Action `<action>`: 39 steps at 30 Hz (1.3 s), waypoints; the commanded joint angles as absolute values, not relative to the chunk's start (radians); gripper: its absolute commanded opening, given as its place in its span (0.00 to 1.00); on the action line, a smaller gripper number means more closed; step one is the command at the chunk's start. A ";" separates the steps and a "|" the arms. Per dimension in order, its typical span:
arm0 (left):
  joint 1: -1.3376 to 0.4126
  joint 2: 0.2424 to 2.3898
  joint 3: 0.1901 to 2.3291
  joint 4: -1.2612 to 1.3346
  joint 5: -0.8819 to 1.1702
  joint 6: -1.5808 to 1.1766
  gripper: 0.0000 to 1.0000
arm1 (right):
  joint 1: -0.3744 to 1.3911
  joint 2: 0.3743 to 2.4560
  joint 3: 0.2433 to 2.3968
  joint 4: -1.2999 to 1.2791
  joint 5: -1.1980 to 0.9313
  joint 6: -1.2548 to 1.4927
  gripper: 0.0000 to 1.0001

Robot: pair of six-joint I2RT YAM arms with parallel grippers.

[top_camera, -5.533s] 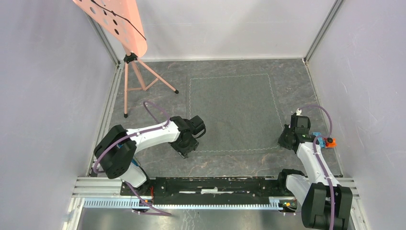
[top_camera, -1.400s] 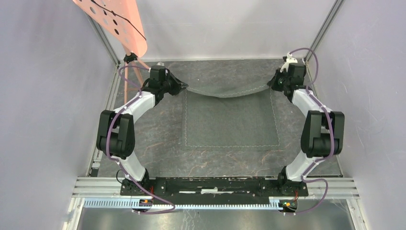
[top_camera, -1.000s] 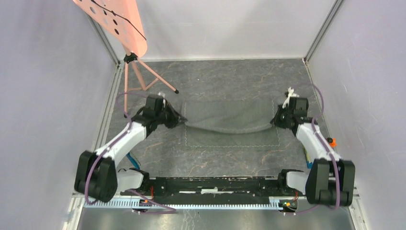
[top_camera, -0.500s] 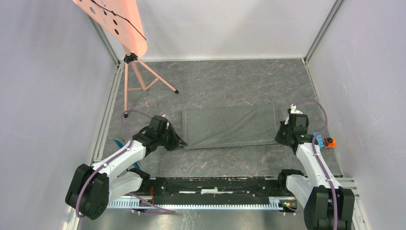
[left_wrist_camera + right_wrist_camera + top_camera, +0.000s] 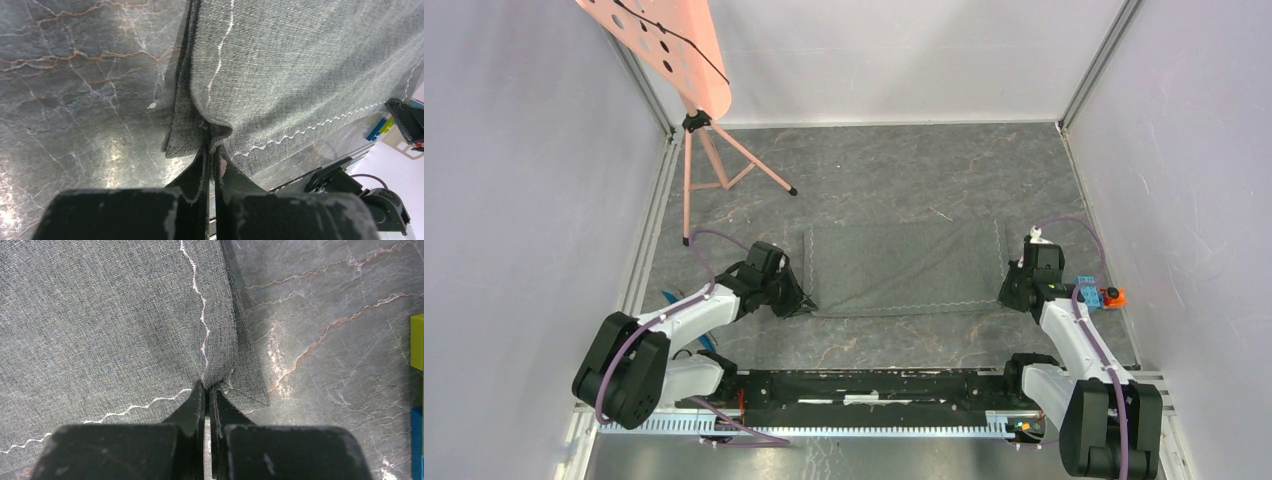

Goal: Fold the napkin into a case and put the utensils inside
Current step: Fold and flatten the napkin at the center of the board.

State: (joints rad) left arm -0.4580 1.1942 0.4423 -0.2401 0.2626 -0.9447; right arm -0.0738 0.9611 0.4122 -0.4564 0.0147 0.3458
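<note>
A pink tripod stand point(image 5: 714, 165) occupies the far left, and a blue-and-orange block point(image 5: 1099, 295) lies beside the right arm. Both arms reach low. The left gripper point(image 5: 799, 300) pinches the napkin point(image 5: 904, 268) at its near-left corner, the right gripper point(image 5: 1012, 290) at its near-right corner. The cloth lies in 2 layers on the slate between them.

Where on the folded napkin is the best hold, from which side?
Probably the napkin at its two near corners, where doubled layers pucker up; elsewhere it lies flat. Come in low from the outer sides, as left gripper and right gripper do.
</note>
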 commanded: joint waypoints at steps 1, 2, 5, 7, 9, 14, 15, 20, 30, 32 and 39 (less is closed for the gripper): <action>-0.459 1.228 0.480 -0.211 0.228 -0.921 0.02 | -0.075 0.962 0.404 -0.410 0.062 0.360 0.00; -0.459 1.228 0.485 -0.212 0.230 -0.918 0.02 | -0.075 0.964 0.406 -0.410 0.057 0.359 0.01; -0.460 1.177 0.500 -0.227 0.218 -0.909 0.02 | -0.075 0.964 0.427 -0.418 0.047 0.347 0.00; -0.461 1.132 0.524 -0.255 0.182 -0.896 0.02 | -0.076 0.961 0.445 -0.417 0.053 0.344 0.00; -0.460 1.114 0.563 -0.269 0.163 -0.880 0.02 | -0.075 0.965 0.466 -0.400 0.058 0.351 0.00; -0.420 1.229 0.798 -0.300 0.116 -0.821 0.02 | -0.075 1.078 0.619 -0.324 0.024 0.397 0.01; -0.407 1.272 0.854 -0.302 0.109 -0.808 0.02 | -0.075 1.123 0.680 -0.317 0.023 0.407 0.01; -0.349 1.435 1.143 -0.325 0.044 -0.730 0.02 | -0.075 1.340 0.956 -0.257 -0.039 0.420 0.01; -0.247 1.575 1.292 -0.210 0.149 -0.719 0.02 | -0.075 1.497 1.149 -0.190 -0.159 0.420 0.01; -0.247 1.585 1.270 -0.192 0.199 -0.730 0.02 | -0.075 1.477 1.115 -0.201 -0.160 0.411 0.01; -0.249 1.479 1.005 -0.182 0.319 -0.800 0.02 | -0.075 1.303 0.888 -0.266 -0.146 0.351 0.01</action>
